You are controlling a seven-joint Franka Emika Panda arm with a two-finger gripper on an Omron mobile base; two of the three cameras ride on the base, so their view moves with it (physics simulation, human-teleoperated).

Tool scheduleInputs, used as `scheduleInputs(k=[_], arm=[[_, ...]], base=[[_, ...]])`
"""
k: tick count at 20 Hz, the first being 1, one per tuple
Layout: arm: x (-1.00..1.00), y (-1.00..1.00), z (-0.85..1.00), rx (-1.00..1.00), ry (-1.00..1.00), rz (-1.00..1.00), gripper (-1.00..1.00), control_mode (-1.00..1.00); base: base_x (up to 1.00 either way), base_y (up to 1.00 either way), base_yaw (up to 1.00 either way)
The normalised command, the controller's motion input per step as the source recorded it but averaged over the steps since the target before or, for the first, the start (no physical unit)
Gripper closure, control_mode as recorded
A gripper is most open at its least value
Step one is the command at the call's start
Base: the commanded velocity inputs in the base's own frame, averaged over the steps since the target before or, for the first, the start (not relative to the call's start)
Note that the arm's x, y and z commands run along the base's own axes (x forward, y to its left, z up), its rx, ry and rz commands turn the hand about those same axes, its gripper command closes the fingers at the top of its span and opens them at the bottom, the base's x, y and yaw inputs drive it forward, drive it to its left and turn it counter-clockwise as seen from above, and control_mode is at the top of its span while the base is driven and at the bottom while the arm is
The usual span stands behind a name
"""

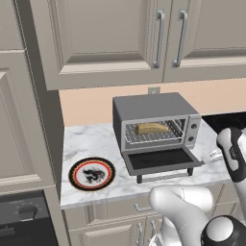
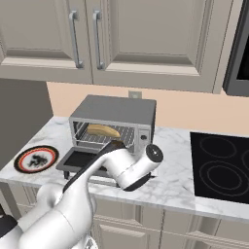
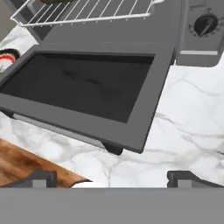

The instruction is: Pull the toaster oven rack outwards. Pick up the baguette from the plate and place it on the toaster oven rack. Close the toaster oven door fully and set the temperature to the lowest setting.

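The toaster oven (image 1: pixel 153 108) stands on the marble counter with its door (image 1: pixel 161 159) folded down flat. The rack (image 1: pixel 153 135) sits pulled partly out, and the baguette (image 1: pixel 153 128) lies on it. Left of the oven, the plate (image 1: pixel 92 173) has nothing on it. In the hand view my gripper (image 3: pixel 111 177) is open, its fingertips (image 3: pixel 39 178) wide apart, hovering above the counter edge just in front of the door's (image 3: pixel 78 83) right front corner. The door's silver handle (image 3: pixel 52 127) runs along its near edge. A round knob (image 3: pixel 205 24) shows on the oven's side panel.
A black cooktop (image 2: pixel 221 165) lies in the counter right of the oven. Wall cabinets (image 1: pixel 120 33) hang above. A tall cabinet (image 1: pixel 24 120) bounds the counter on the left. Bare marble (image 3: pixel 188 122) lies right of the door. Wooden floor (image 3: pixel 17 166) shows past the counter edge.
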Motion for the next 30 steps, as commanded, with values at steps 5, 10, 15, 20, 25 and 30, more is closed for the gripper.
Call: scheduleInputs(k=[5,10,15,20,25,30], arm=[[0.0,-0.1,-0.54,0.19,-0.24,0.11,-1.0,-1.0],[0.0,-0.19,-0.4,0.13,-0.26,0.17,-1.0,-1.0],[0.01,0.01,-0.29,0.07,-0.35,0.2,-1.0,-1.0],[0.02,0.06,-0.11,0.06,-0.36,0.13,-1.0,-1.0],[0.17,0.08,0.0,0.0,-0.09,0.08,-1.0,-1.0],[0.45,0.07,0.0,0.0,0.0,0.0,-1.0,-1.0]], base=[[0.0,0.0,0.0],[0.0,0.0,0.0],[0.0,0.0,0.0],[0.0,0.0,0.0],[0.0,0.0,0.0],[0.0,0.0,0.0]])
